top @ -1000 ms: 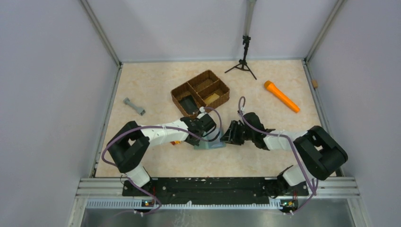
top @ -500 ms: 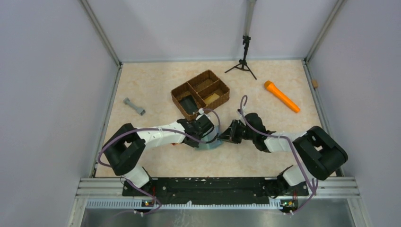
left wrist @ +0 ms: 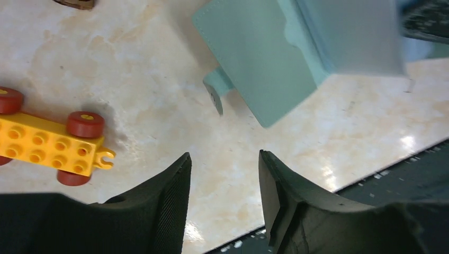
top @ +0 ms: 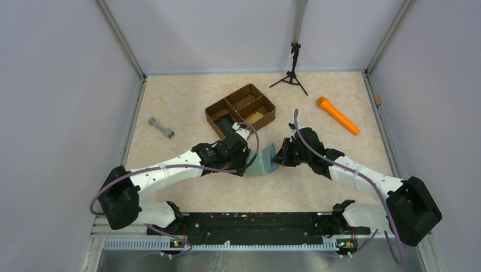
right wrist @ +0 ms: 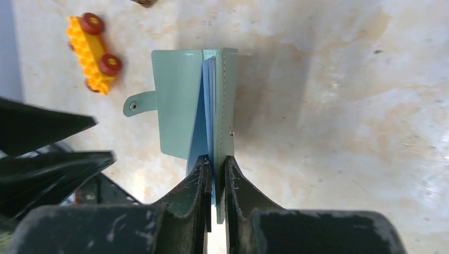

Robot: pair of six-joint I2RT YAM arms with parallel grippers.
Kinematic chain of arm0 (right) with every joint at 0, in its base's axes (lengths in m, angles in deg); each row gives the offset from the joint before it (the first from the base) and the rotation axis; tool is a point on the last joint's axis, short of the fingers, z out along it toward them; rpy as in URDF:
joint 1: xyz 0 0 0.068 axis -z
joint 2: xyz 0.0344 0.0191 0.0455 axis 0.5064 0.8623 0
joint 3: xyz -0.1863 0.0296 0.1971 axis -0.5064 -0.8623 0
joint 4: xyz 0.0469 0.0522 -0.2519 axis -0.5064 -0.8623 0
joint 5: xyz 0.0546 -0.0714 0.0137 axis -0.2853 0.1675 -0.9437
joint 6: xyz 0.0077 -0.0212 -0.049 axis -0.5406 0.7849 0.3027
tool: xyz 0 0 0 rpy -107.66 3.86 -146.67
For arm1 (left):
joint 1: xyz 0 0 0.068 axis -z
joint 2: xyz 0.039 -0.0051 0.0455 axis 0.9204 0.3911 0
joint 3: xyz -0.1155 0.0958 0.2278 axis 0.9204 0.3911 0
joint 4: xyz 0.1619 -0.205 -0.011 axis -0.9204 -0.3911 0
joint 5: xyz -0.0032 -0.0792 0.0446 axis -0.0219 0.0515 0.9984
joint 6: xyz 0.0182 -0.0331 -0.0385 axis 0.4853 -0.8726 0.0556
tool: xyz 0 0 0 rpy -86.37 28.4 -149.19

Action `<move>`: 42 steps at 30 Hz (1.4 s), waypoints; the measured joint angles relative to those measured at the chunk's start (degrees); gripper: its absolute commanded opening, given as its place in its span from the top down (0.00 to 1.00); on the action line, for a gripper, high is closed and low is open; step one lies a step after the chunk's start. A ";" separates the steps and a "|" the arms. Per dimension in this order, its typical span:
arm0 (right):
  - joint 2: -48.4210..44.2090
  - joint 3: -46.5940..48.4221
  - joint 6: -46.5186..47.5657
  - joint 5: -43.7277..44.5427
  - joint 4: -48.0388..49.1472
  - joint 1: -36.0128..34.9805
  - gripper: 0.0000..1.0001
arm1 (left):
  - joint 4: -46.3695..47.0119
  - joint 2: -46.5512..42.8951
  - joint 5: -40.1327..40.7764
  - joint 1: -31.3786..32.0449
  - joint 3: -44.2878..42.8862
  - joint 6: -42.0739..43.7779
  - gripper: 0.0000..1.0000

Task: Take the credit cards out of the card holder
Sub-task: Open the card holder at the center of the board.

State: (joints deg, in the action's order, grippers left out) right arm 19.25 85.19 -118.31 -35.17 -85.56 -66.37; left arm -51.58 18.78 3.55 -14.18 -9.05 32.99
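Green card holder in right gripper (half open)

No lettering, label, brand or number can be read from here: the card holder, the yellow toy car and the basket show only plain surfaces.

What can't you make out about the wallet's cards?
The credit cards: none visible; the right wrist view shows only pocket edges of the card holder, its covers hiding the insides.
Whether the right gripper pinches pocket or card: unclear.
Left wrist view: holder's far part blurred.
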 measured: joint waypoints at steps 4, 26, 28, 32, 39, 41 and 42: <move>-0.13 3.30 3.82 4.68 -7.80 -1.05 0.90 | 1.11 -3.91 -4.20 0.57 -0.04 -1.90 0.29; -1.90 3.96 6.82 7.65 -14.67 -3.82 0.67 | 34.42 6.36 -21.29 -2.29 5.86 -17.05 0.22; -2.71 3.96 6.84 7.08 -14.16 -3.82 0.67 | 35.19 7.61 -21.55 -2.75 5.86 -17.79 0.22; -3.34 3.91 6.97 6.47 -13.44 -3.82 0.71 | 36.17 9.90 -22.25 -3.39 5.86 -18.67 0.24; -3.30 3.48 6.99 6.10 -12.94 -3.82 0.77 | 36.94 11.10 -22.56 -3.87 5.86 -19.10 0.31; -3.28 3.48 7.02 5.92 -12.87 -3.82 0.78 | 37.27 11.10 -22.69 -3.91 5.86 -19.10 0.31; -3.28 3.48 7.02 5.79 -12.85 -3.82 0.80 | 37.38 11.10 -22.71 -3.91 5.86 -19.10 0.31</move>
State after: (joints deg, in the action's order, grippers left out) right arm 15.97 88.66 -111.29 -29.38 -98.41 -70.19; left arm -14.21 29.88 -19.15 -18.09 -3.19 13.88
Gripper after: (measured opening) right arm 0.230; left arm 0.687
